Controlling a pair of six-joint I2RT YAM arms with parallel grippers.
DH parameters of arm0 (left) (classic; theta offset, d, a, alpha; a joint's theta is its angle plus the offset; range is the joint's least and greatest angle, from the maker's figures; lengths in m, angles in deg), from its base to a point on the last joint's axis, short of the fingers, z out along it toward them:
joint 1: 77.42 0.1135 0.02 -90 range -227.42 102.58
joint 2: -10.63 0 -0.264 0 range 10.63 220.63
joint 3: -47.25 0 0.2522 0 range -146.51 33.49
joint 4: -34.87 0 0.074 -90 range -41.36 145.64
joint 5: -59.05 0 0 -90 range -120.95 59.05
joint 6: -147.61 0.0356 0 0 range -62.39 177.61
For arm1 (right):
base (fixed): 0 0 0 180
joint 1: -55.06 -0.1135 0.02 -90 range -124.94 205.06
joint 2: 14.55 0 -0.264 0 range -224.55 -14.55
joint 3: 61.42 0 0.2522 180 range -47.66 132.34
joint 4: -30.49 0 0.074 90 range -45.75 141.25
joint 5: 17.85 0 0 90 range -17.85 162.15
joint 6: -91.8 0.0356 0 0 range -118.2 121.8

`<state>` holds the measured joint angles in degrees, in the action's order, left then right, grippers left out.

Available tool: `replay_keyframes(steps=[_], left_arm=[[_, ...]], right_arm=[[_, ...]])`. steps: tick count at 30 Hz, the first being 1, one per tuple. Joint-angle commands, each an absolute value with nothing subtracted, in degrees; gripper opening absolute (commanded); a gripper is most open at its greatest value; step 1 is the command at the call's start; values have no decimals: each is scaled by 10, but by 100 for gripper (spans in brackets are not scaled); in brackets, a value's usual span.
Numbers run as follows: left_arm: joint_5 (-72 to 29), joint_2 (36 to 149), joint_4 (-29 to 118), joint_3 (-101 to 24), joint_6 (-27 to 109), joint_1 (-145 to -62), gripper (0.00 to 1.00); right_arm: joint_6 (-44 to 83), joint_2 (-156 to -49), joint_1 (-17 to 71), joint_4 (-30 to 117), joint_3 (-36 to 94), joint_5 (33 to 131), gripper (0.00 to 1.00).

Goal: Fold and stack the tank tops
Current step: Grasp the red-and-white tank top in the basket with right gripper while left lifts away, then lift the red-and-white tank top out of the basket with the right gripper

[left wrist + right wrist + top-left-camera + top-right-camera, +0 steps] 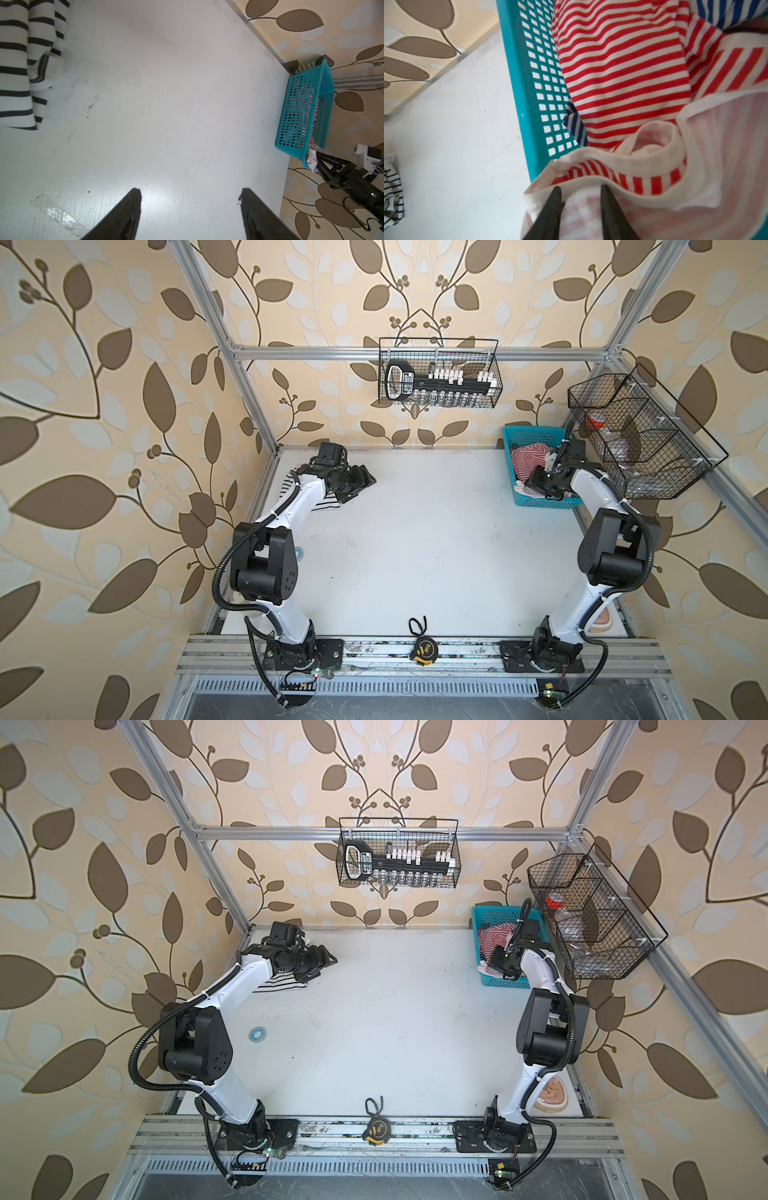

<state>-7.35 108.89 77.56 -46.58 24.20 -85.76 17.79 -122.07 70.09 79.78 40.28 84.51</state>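
A: Why park the left end effector [190,193] spread apart and empty over bare bench [166,104]?
B: Probably to stay clear of the black-and-white top [14,62], lying seemingly folded just beside it as the stack's base.
A: And reach the right end effector [580,189] into the basket [517,72]?
B: To fetch the red-and-white top [612,72], heaped there over the navy-and-white top [576,126]. Straddles the white trim spilling over the rim; cannot tell whether pinched yet.
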Motion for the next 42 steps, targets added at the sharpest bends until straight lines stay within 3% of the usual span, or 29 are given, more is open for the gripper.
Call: replay_keyframes(steps=[1,8,17,21,26,32,42], left_arm=[[-69,1089,777,-487,246,-865,77],[-69,1092,780,-487,249,-868,77],[-68,1098,787,-488,253,-873,77],[-68,1098,788,-489,255,-874,77],[-68,1098,790,-490,255,-875,77],[-70,1096,794,-497,258,-875,77],[-69,1077,791,-497,260,-876,77]], right_arm=[[169,-1211,680,804,435,814,53],[158,-1269,655,862,499,754,64],[137,-1302,644,921,528,661,56],[128,-1304,640,935,529,646,44],[130,-1299,640,936,526,663,1],[134,-1239,639,920,518,665,0],[146,-1045,624,847,475,735,0]])
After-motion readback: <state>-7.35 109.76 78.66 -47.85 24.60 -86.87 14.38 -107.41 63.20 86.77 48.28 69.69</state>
